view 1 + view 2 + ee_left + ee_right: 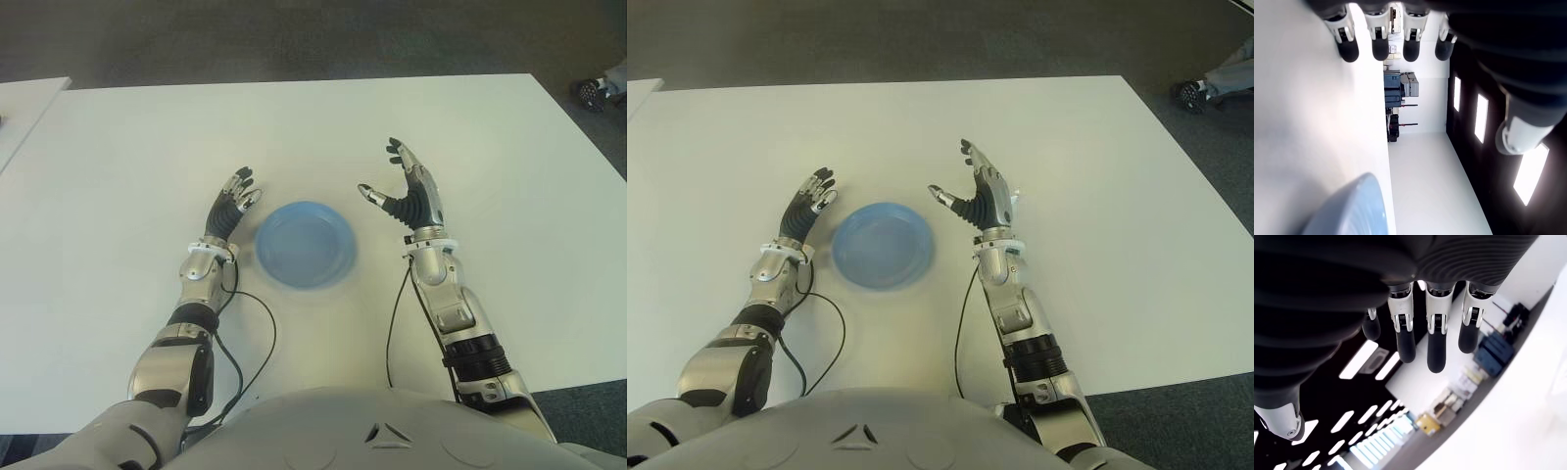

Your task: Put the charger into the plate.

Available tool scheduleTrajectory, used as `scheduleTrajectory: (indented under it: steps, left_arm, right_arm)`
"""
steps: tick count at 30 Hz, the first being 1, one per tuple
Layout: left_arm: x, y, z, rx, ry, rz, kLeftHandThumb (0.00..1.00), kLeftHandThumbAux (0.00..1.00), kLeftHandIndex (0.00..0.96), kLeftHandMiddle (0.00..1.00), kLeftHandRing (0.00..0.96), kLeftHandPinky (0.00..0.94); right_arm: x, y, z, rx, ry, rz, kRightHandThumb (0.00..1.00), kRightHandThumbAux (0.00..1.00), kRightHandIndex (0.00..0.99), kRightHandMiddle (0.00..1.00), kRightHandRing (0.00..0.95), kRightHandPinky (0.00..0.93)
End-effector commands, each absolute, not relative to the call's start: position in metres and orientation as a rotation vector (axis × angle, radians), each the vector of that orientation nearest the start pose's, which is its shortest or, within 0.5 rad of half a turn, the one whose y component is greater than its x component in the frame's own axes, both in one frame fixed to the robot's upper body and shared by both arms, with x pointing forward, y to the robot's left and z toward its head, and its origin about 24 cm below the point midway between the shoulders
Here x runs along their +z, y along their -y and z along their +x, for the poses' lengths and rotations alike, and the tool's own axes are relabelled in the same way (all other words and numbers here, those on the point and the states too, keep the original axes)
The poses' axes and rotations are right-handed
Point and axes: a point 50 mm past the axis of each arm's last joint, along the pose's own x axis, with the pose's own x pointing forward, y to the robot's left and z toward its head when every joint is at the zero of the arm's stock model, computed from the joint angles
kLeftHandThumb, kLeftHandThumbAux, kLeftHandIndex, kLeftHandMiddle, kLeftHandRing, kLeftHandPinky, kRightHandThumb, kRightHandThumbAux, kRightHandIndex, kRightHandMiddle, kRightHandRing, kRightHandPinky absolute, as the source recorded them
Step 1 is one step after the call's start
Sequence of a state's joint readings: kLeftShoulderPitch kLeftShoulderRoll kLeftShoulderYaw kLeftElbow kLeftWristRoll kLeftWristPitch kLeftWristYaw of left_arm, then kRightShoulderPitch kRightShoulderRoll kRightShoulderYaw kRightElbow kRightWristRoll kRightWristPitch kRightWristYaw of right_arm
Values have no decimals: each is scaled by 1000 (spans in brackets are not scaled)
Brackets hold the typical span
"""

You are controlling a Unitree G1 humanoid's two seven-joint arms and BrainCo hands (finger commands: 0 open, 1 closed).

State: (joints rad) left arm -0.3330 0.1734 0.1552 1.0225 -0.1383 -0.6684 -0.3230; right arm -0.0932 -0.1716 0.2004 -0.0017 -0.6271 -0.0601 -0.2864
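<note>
A round blue plate (pixel 305 243) lies on the white table (pixel 118 176), between my two hands, and it holds nothing. A white charger partly shows just right of my right hand. My left hand (pixel 235 199) is just left of the plate, fingers straight and spread, holding nothing; its wrist view shows the plate's rim (pixel 1354 205) close by. My right hand (pixel 397 181) is raised to the right of the plate, its fingers (pixel 1434 340) extended and its thumb (pixel 369 194) pointing toward the plate, with nothing in it.
The table's far edge meets a dark carpeted floor (pixel 294 39). Another white table's corner (pixel 24 103) stands at the far left. A person's shoe (pixel 591 92) shows at the far right. Black cables (pixel 257 338) run along both forearms.
</note>
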Motion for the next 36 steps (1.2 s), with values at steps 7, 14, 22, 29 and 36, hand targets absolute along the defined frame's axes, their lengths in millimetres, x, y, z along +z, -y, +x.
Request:
scheduleTrajectory:
  steps: [7,14,22,29,36]
  left_arm:
    - [-38,-207,265,-149,-91,13,0,520,0,41,40,66]
    - [-38,-207,266,-150,-96,3,0,517,0,39,38,68]
    - [-39,-207,265,-147,-100,8,0,532,0,34,34,64]
    - [-39,-206,265,-146,-101,10,0,542,0,30,30,58]
    - [-39,-206,265,-151,-102,5,0,538,0,29,29,62]
  right_arm:
    - [61,149,269,-152,383,-902,367,502,40,113,118,95]
    - [53,158,271,-218,383,-1085,279,368,4,11,10,6]
    - [45,167,272,-232,248,-1243,255,206,0,0,0,0]
    - [40,174,273,-209,165,-1304,265,145,0,0,0,0]
    - [34,181,274,-190,93,-1357,263,132,0,0,0,0]
